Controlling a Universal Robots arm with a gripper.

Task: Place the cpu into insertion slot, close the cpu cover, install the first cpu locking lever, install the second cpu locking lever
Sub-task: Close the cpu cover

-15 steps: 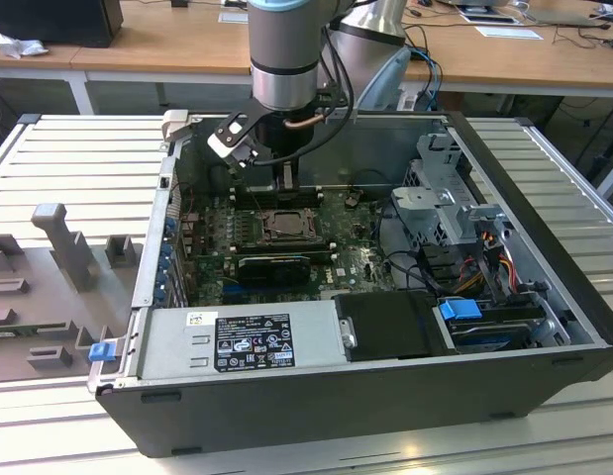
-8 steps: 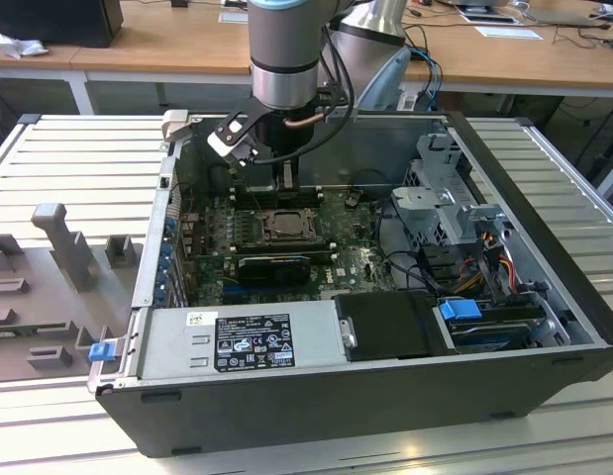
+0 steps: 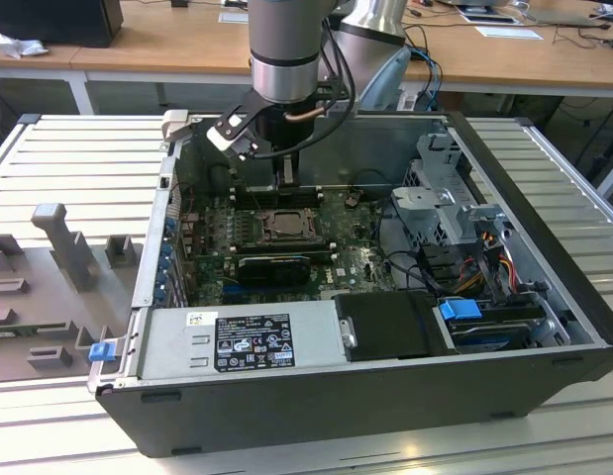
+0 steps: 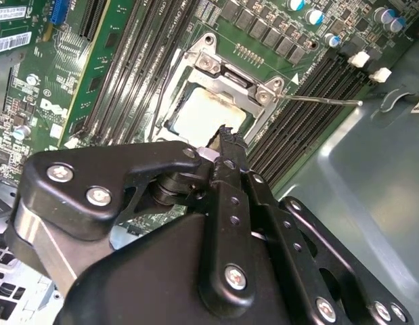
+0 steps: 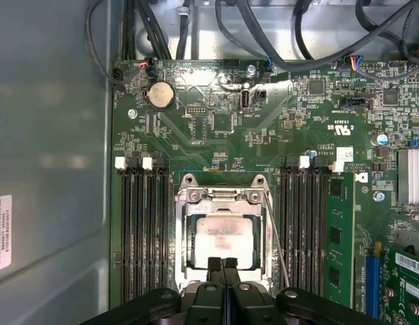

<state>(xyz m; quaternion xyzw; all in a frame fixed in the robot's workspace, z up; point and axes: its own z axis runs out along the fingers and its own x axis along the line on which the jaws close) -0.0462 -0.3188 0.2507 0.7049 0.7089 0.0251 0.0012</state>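
Though under cover, cpu beside pincer

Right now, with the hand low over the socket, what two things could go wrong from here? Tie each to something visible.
1. The hand is close to the edge of the cpu cover and the cpu; dropping off-line, it might scrape the cpu's metal top.
2. A locking lever sticks out unlatched by the memory slots; the hand could snag or bend it.
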